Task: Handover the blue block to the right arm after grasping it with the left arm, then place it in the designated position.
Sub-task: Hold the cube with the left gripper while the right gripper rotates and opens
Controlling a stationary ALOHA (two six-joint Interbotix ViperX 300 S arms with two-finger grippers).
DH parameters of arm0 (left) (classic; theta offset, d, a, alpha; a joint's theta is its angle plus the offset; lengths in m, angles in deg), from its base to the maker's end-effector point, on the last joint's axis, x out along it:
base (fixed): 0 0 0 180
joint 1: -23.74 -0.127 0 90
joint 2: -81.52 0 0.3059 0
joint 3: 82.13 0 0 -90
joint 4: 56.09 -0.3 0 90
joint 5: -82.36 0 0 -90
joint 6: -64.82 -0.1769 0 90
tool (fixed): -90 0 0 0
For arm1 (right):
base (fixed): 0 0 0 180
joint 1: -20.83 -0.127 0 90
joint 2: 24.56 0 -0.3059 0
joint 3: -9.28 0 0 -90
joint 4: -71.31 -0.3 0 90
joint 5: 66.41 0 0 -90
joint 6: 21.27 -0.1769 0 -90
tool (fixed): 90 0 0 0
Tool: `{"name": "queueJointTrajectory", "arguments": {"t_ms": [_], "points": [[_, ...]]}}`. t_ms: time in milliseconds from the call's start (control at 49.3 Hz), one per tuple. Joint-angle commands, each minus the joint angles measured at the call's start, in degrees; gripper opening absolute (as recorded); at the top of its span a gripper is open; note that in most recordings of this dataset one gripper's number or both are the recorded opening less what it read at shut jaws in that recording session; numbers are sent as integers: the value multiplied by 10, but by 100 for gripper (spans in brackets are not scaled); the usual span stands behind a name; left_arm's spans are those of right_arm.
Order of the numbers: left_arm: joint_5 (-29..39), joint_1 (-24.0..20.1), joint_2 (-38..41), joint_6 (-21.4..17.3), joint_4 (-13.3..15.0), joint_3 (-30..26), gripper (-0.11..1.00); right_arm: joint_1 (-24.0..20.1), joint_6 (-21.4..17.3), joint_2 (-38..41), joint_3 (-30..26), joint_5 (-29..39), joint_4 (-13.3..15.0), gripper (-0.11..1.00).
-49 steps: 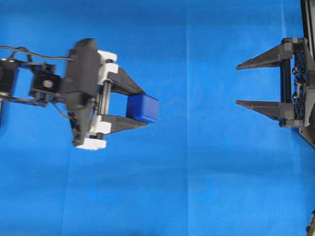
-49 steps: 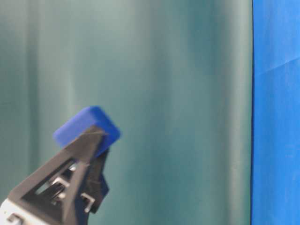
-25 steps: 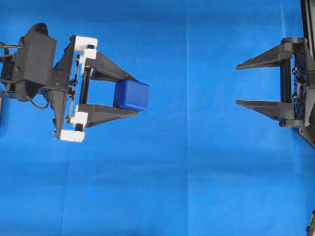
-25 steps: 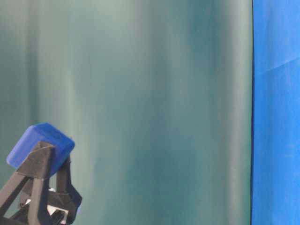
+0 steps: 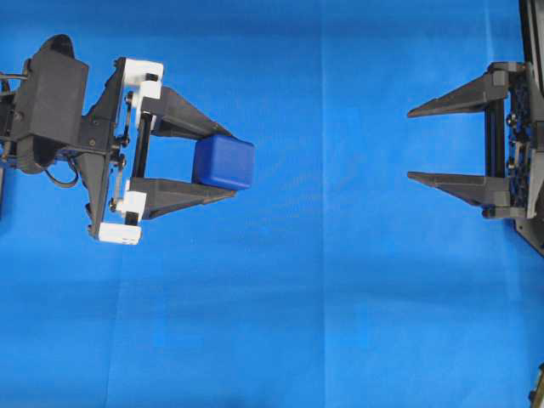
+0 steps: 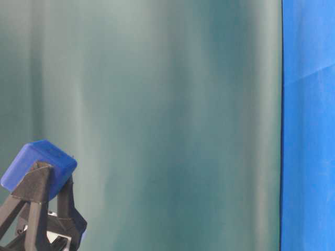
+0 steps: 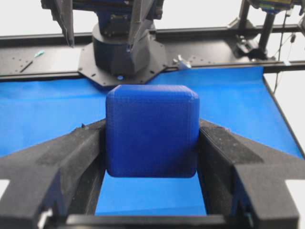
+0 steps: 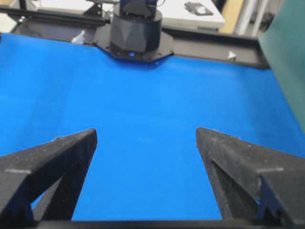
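- We hold the blue block (image 5: 223, 162) tight between the tips of our left claw (image 5: 223, 163), up off the blue cloth (image 5: 340, 297).
- A moment ago our left arm was tipped down and farther over toward the middle. Now it has pulled back a bit and the claw lies flat, so the block faces the other arm.
- Our right claw (image 5: 410, 144) waits wide open and empty, well apart from the block.
- We think the pass comes next.

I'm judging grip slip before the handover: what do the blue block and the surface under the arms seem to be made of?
The blue block looks like matte plastic, possibly 3D-printed: fine woven-looking texture, rounded edges, no glare. The surface looks like thin blue cloth or sheeting: fold creases run across it.
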Motion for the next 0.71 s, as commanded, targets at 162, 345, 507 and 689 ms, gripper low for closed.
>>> {"name": "queueJointTrajectory", "arguments": {"t_ms": [162, 345, 507, 689], "points": [[-6, -2, -26, 4, 2, -6, 49, 1, 41, -17, -41, 41, 53, 97], [-6, -2, -27, 4, 2, -6, 49, 1, 99, -36, -50, 65, 112, 96], [-6, -2, -26, 4, 2, -6, 48, 1, 150, -48, -55, 65, 166, 94], [-6, -2, -26, 4, 2, -6, 49, 1, 198, -45, -54, 63, 231, 94]]}}
